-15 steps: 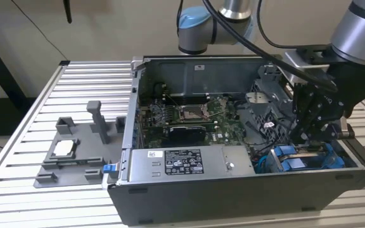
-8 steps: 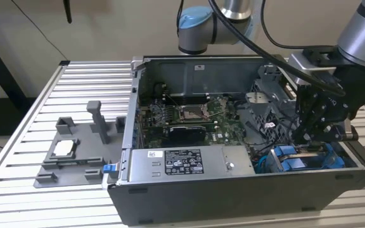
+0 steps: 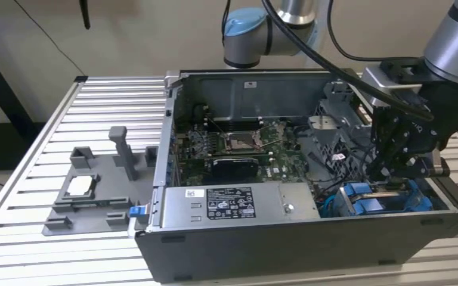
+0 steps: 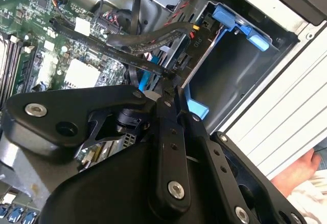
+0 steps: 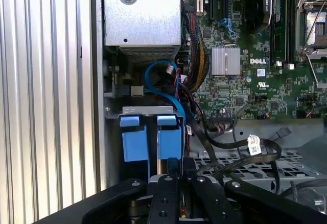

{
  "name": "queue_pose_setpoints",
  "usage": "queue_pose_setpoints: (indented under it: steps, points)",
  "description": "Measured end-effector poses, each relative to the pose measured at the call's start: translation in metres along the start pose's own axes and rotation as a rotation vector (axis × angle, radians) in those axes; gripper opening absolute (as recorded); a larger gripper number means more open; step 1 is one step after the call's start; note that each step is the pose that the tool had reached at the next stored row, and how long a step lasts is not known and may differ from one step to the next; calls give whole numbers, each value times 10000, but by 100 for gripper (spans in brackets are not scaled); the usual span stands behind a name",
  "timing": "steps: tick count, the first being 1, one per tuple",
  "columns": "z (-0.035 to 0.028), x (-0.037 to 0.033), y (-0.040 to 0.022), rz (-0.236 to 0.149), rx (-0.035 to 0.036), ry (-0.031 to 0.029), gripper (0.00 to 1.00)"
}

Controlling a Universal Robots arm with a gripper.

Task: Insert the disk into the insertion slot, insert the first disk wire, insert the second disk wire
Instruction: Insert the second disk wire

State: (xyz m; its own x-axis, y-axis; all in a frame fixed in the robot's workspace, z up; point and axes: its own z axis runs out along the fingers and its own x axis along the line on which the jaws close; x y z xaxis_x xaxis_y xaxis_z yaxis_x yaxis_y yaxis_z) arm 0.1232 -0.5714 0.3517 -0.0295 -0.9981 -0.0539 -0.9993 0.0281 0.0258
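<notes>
The gripper [image 3: 400,170] hangs just above the insertion slot [image 3: 388,199] in the computer case's corner, walls close by. It grips a black cable. Black cables [image 5: 230,150] (a big tangle) lie beside it. The disk [image 3: 80,186] probably sits in the slot.

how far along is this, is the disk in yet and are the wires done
Looks done: a blue carrier sits down inside the insertion slot, so the disk is probably in, though the drive body itself is hidden. In hand: the gripper is low at the slot, at the end of a black flat cable. Left: neither wire can be confirmed as seated.
</notes>
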Motion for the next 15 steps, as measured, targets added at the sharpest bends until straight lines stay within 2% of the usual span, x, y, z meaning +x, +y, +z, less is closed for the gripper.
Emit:
queue_pose_setpoints:
  steps: [3,7,15]
  points:
    - [1,0,-2,0,-2,-1,16]
    - [3,0,-27,3,-84,-7,16]
    - [34,21,-98,13,-221,-111,16]
